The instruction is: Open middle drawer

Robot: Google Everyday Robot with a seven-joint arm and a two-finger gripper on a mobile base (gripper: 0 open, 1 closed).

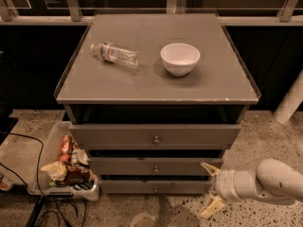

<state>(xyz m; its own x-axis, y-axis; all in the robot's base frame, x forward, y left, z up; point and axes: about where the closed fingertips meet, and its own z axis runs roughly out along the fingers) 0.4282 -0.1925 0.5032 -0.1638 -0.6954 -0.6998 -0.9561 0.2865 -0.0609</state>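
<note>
The grey cabinet has three drawer fronts. The middle drawer is the second front, flat grey with a small round metal knob at its centre, and it looks closed. My gripper is low at the cabinet's right front corner, to the right of the middle drawer and apart from the knob. Its two pale fingers are spread open and hold nothing. The white arm reaches in from the right.
The top drawer has a larger knob; the lowest drawer is narrowest. A plastic bottle and a white bowl lie on the cabinet top. A bin of snack packets and cables sit on the floor at left.
</note>
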